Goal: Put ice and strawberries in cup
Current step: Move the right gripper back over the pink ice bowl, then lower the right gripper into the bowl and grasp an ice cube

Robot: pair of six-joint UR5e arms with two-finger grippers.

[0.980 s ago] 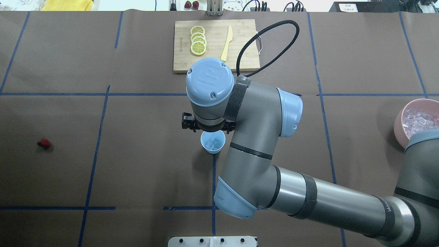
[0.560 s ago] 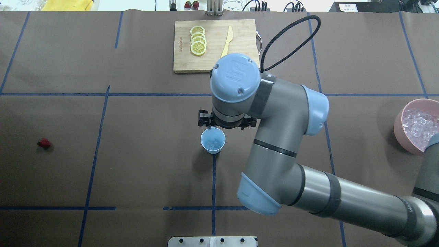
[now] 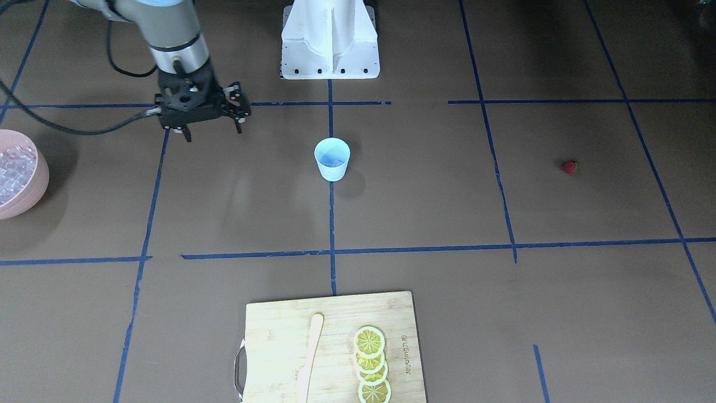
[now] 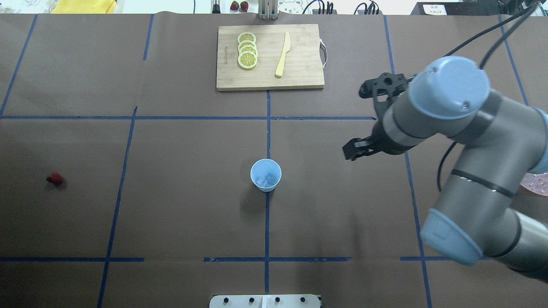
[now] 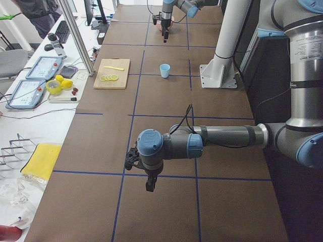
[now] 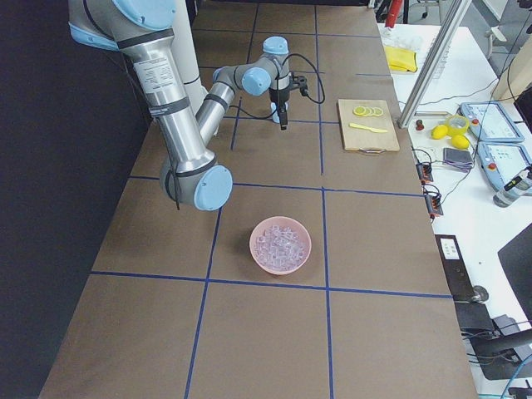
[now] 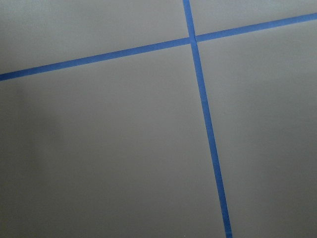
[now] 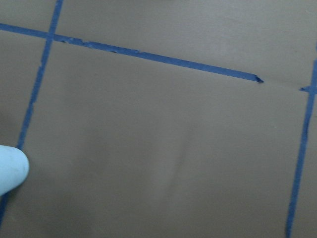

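The light blue cup (image 4: 266, 175) stands upright at the table's middle with a few ice cubes (image 4: 267, 181) inside; it also shows in the front view (image 3: 332, 159). The tiny red strawberry (image 4: 55, 178) lies alone far to the robot's left. My right gripper (image 3: 213, 134) is open and empty, off the cup towards the pink bowl (image 3: 34, 187), which holds a heap of ice (image 6: 281, 243). My left gripper (image 5: 150, 185) hangs over the table's left end; I cannot tell whether it is open or shut.
A wooden cutting board (image 4: 299, 68) with lemon slices (image 4: 247, 50) and a yellow knife (image 4: 282, 54) lies at the far edge. The white robot base (image 3: 330, 39) stands at the near edge. My right arm partly covers the bowl in the overhead view.
My right arm has swung away from above the cup to the right, towards the pink bowl. The cup and the strawberry have not moved.
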